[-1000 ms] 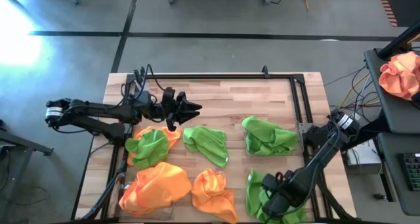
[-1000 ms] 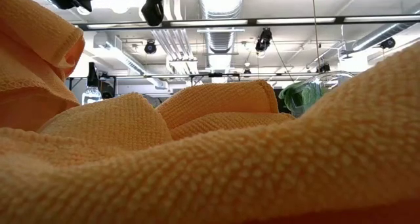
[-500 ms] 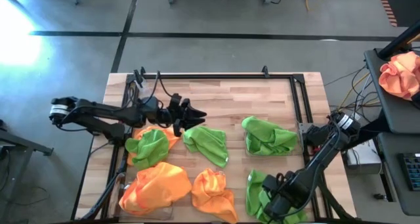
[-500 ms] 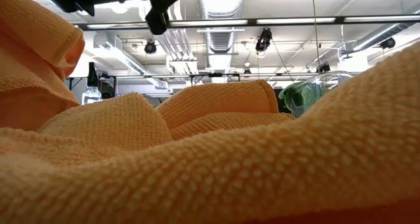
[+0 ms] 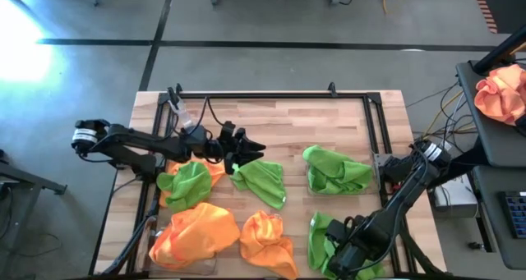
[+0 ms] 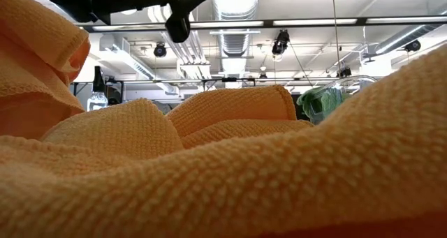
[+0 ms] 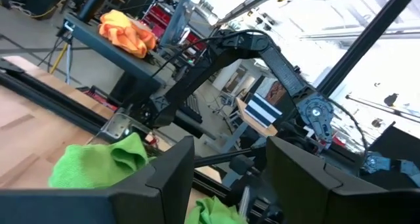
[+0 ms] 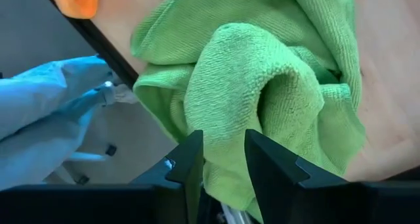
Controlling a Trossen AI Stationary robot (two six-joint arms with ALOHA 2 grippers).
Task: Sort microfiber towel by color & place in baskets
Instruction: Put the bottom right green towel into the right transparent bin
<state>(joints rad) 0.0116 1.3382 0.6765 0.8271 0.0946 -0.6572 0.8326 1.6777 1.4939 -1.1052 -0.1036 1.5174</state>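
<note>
**Microfiber towels half sorted; a loose green one is next**

Microfiber towels lie across the tabletop (image 5: 288, 120) in both colours. The edges of a see-through basket show around the far-right green heap, which sits inside it.

At the near right, the right end effector (image 5: 343, 259) is low over a bunched green towel (image 5: 322, 229). Its wrist view shows it held a little above the cloth (image 8: 275, 73), not gripping it.

At the near left lie two orange towels (image 5: 196, 232) (image 5: 267, 237). Just beyond them, another green towel (image 5: 187, 184) lies on top of orange cloth, so that pile is mixed.

Mid-table, a loose green towel (image 5: 263, 181) lies alone. The left end effector (image 5: 246, 151) hangs at its far left edge, partly open and empty. It looks to be lining up for a pick.

At the far right sits a further green heap (image 5: 335, 169).

The next move probably calls for the left end effector to come down on a raised fold. It then needs to pinch one layer only and carry the towel right to the green side.
</note>
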